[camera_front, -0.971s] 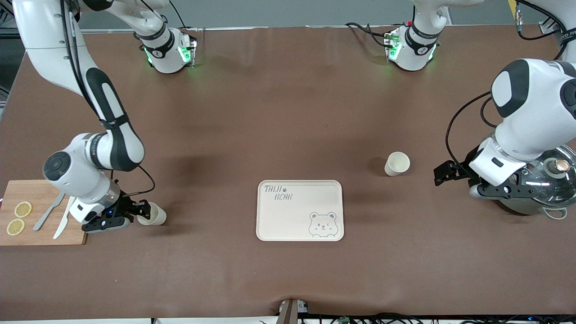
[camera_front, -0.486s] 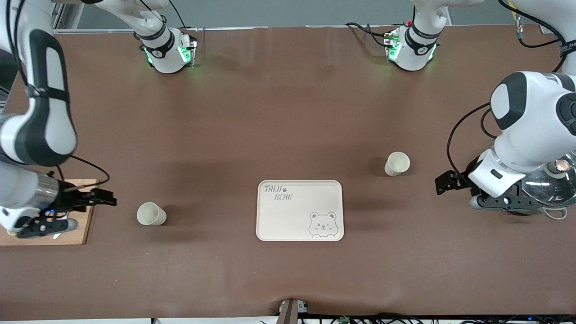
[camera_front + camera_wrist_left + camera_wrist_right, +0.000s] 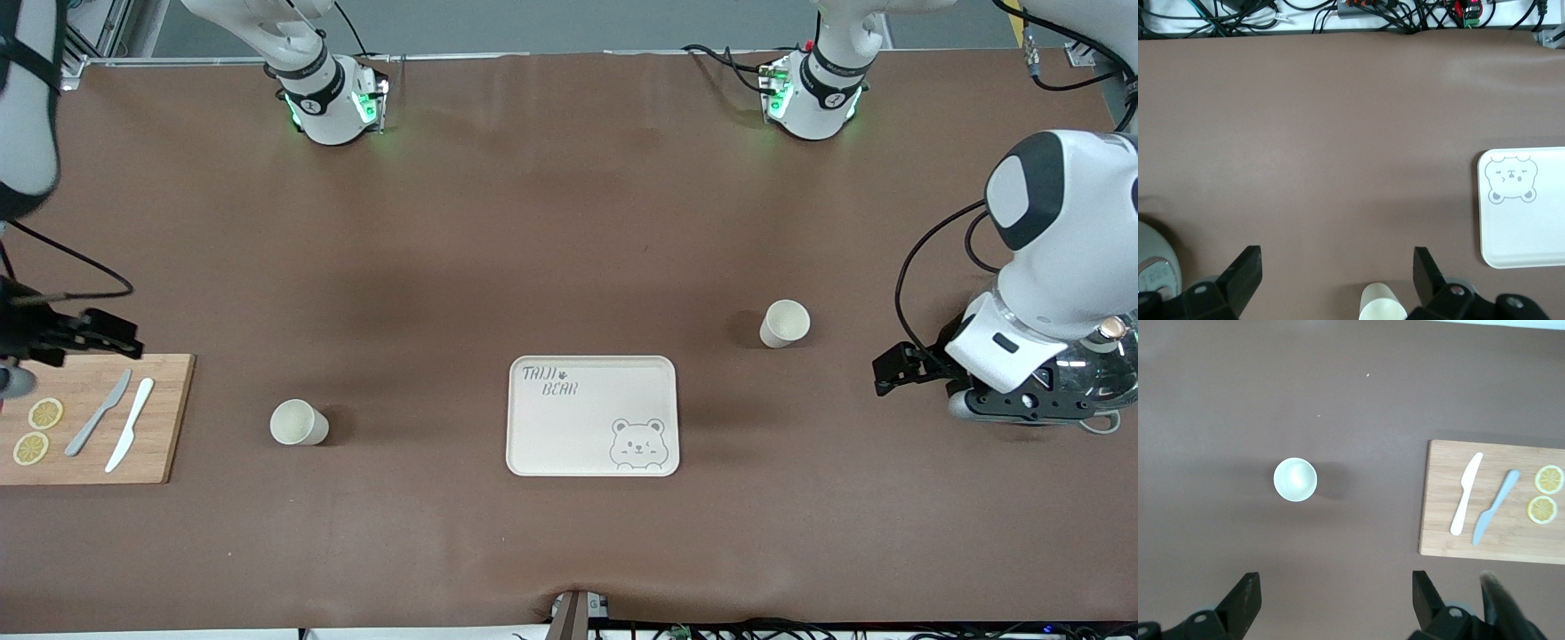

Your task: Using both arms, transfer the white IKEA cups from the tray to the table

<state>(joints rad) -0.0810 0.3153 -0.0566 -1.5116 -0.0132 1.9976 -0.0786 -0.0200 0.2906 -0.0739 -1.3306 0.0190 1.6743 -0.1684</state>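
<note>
Two white IKEA cups stand upright on the brown table, both off the tray. One cup point(image 3: 299, 423) point(image 3: 1295, 480) is toward the right arm's end, nearer the front camera. The other cup point(image 3: 785, 323) point(image 3: 1381, 305) is toward the left arm's end. My right gripper point(image 3: 111, 338) point(image 3: 1335, 597) hangs open and empty, high over the table by the cutting board, well apart from its cup. My left gripper point(image 3: 892, 373) point(image 3: 1336, 270) is open and empty, high beside the cooker pot, with its cup a short way off and not between the fingers.
The bear-printed tray point(image 3: 569, 436) point(image 3: 1545, 220) lies mid-table between the cups. A wooden cutting board point(image 3: 169, 418) point(image 3: 1438, 520) with two knives and lemon slices sits at the right arm's end. A grey-green pot with glass lid point(image 3: 1102, 373) stands under the left wrist.
My right gripper opened, let go of its cup and drew back and up over the cutting board's end. The cup stayed upright. The left arm eased slightly away from its cup.
</note>
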